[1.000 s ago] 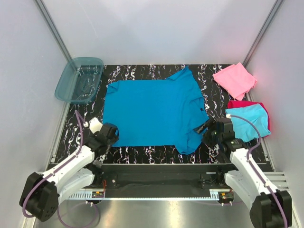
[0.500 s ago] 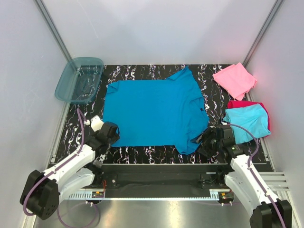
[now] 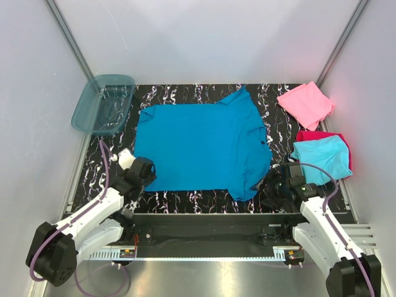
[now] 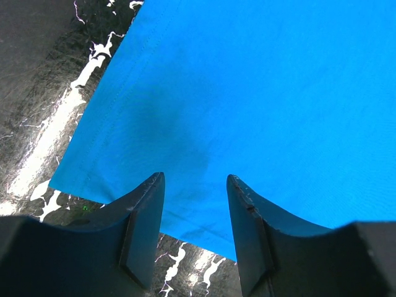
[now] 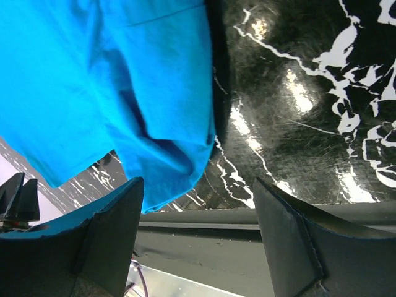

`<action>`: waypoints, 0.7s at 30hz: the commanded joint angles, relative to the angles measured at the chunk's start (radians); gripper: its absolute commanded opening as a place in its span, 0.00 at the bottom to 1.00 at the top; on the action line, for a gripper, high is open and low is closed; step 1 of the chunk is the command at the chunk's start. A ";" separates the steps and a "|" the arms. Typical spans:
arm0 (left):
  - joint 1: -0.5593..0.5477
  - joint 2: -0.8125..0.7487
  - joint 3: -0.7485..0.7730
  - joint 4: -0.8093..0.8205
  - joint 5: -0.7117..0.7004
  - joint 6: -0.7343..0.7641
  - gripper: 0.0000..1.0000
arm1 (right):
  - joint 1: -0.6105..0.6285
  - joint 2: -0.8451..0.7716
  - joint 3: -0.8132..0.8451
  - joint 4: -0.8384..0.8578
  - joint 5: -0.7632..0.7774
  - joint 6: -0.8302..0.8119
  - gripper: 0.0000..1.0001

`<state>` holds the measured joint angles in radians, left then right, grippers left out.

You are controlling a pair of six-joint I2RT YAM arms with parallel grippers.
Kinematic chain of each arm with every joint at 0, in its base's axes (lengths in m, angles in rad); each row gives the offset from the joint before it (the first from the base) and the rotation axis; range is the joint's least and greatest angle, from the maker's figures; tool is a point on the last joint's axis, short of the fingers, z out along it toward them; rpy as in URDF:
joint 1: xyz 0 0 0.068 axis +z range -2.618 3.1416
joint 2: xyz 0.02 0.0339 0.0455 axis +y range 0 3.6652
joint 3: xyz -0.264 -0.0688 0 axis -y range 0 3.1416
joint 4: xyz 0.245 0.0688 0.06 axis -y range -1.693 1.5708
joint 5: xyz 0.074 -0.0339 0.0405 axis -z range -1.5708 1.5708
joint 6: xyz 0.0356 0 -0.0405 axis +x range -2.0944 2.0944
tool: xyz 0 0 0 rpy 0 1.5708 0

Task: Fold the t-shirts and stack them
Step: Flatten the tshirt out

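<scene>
A large teal-blue t-shirt [image 3: 201, 145] lies spread flat in the middle of the black marbled table. My left gripper [image 3: 145, 170] hovers open over its near-left hem corner. The cloth [image 4: 247, 93] fills the left wrist view, and nothing sits between the fingers of that gripper [image 4: 195, 179]. My right gripper [image 3: 270, 185] stands open by the shirt's near-right sleeve, close to the table's front edge. In the right wrist view the sleeve [image 5: 167, 136] ends just above that gripper [image 5: 198, 180] and is not gripped. A folded light cyan shirt [image 3: 322, 159] lies on a magenta-red one [image 3: 309, 134]. A pink one [image 3: 305, 104] sits behind them.
A translucent blue plastic tub [image 3: 103, 104] rests tilted at the back left corner. The table's front rail [image 5: 247, 216] runs right below the right gripper. White enclosure walls close in both sides and the back.
My right gripper has drawn back from the sleeve toward the table's front edge, still open. The left gripper has barely shifted. The shirts lie as before.
</scene>
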<state>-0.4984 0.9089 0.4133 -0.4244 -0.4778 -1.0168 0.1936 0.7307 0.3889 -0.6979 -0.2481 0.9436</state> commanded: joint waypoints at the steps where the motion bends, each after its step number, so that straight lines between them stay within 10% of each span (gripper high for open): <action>1: -0.003 -0.015 0.047 0.030 0.002 0.017 0.49 | 0.004 0.015 -0.013 0.060 -0.014 0.026 0.78; 21: -0.002 -0.070 0.079 -0.013 -0.015 0.030 0.49 | 0.009 0.266 0.002 0.319 -0.042 0.050 0.74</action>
<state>-0.4988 0.8597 0.4465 -0.4351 -0.4786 -1.0012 0.1955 0.9726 0.3721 -0.4469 -0.2924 0.9833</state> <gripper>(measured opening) 0.485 0.741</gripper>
